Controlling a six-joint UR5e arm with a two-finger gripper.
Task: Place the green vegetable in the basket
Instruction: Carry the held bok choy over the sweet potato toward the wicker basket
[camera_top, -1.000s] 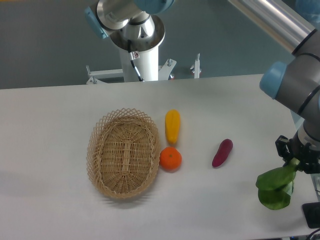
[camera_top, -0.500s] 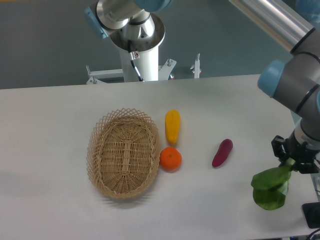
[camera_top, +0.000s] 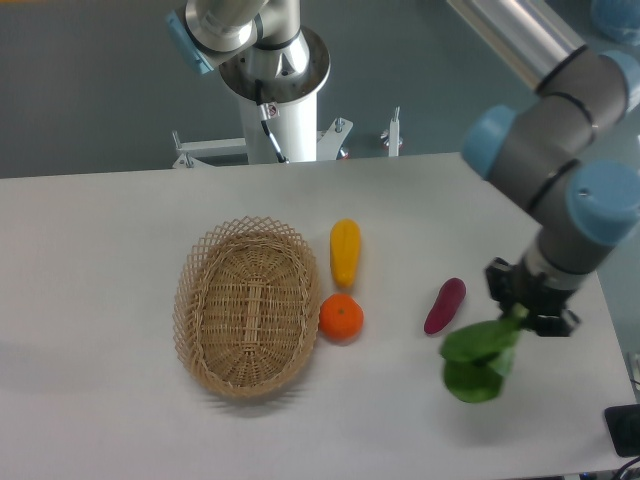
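- Your gripper (camera_top: 519, 316) is clamped on the bok choy (camera_top: 478, 358), leaves dangling above the table (camera_top: 100, 260).
- The wicker basket (camera_top: 247, 306) sits well left of it.

— Where does the single fixed camera sit?
— Raised at the near side of the white table (camera_top: 120, 210), angled down and across it toward the grey floor beyond.
— How close?
— Far enough to show nearly the full tabletop, with the arm's white pedestal base (camera_top: 280, 125) at the far edge.
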